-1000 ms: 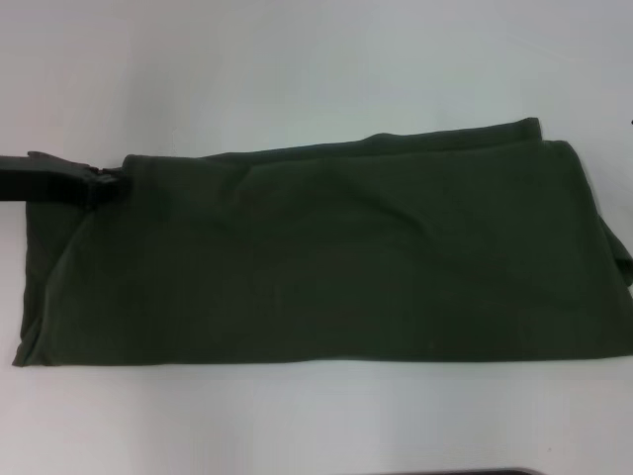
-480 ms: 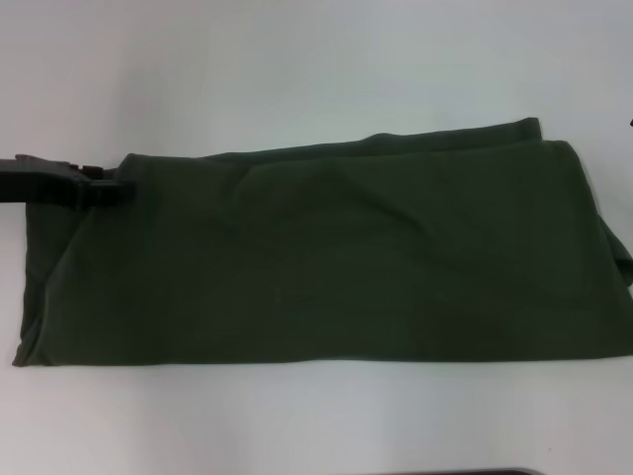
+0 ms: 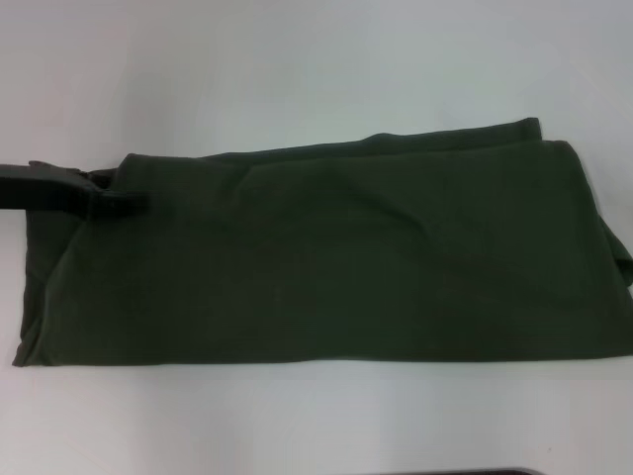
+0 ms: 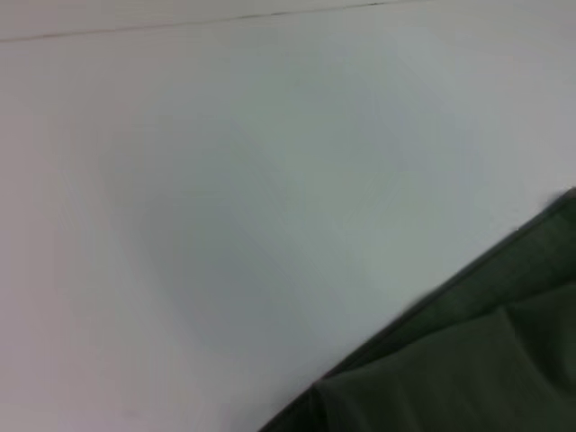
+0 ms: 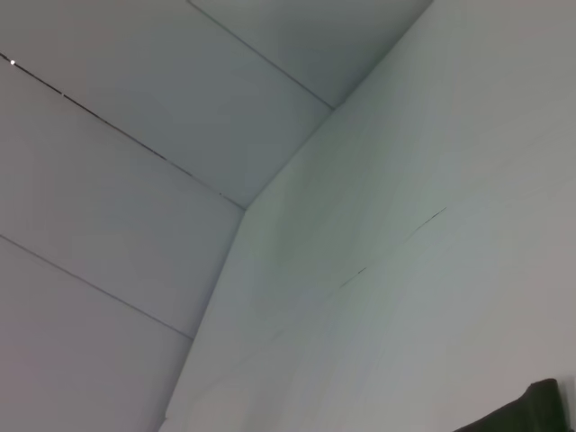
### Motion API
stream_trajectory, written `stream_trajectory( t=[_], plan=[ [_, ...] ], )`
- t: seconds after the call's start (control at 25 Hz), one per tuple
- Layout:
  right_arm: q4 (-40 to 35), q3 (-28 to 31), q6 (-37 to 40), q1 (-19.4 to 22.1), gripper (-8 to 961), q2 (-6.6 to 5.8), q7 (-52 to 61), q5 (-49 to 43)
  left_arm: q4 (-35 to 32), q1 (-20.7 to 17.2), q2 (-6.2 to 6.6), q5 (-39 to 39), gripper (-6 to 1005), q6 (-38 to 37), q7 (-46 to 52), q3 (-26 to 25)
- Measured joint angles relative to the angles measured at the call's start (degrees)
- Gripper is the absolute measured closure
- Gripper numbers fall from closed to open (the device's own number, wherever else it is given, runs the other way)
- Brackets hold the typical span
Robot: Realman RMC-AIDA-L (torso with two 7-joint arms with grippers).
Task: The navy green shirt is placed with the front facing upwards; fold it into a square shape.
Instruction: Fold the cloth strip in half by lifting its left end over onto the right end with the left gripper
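The navy green shirt [image 3: 336, 257] lies on the white table [image 3: 297, 69] as a long folded band, plain dark green side up, no print showing. It runs from the left side to the right edge of the head view. My left gripper [image 3: 127, 202] reaches in from the left edge and rests low over the shirt's far-left corner, dark against the dark cloth. The left wrist view shows layered edges of the shirt [image 4: 486, 360] on the table. A small corner of the shirt [image 5: 540, 405] shows in the right wrist view. My right gripper is out of view.
White tabletop [image 3: 316, 426] surrounds the shirt at the back, front and left. A dark edge [image 3: 485, 472] shows at the bottom of the head view. The shirt's right end bunches slightly at the frame edge [image 3: 618, 257].
My left gripper has slid to the right and slightly nearer, from the shirt's far-left corner edge onto the cloth. The shirt's outline looks the same.
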State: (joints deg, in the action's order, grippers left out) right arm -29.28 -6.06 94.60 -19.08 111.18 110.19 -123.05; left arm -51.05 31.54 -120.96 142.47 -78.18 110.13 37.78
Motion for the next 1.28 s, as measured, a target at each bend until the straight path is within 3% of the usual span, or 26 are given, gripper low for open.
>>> stream_trajectory(
  t=[0.4, 0.6, 0.72, 1.12, 1.28],
  plan=[
    [0.0, 0.0, 0.0, 0.1, 146, 0.00, 0.1, 0.0, -0.2, 0.0, -0.27, 0.0, 324, 0.4, -0.5, 2.8],
    [0.0, 0.0, -0.1, 0.1, 147, -0.01, 0.0, 0.0, -0.1, 0.0, -0.09, 0.0, 445, 0.7, -0.6, 2.0],
    [0.1, 0.0, -0.1, 0.2, 147, 0.00, -0.1, 0.0, 0.0, 0.0, -0.11, 0.1, 683, 1.0, -0.6, 2.0],
    [0.2, 0.0, -0.2, 0.3, 146, 0.00, -0.3, 0.0, 0.0, 0.0, -0.15, -0.5, 941, 1.4, -0.7, 1.8],
    [0.3, 0.0, -0.2, 0.3, 145, 0.00, -0.4, 0.0, -0.2, -0.3, -0.28, -0.5, 974, 1.2, -0.7, 1.5]
  ],
)
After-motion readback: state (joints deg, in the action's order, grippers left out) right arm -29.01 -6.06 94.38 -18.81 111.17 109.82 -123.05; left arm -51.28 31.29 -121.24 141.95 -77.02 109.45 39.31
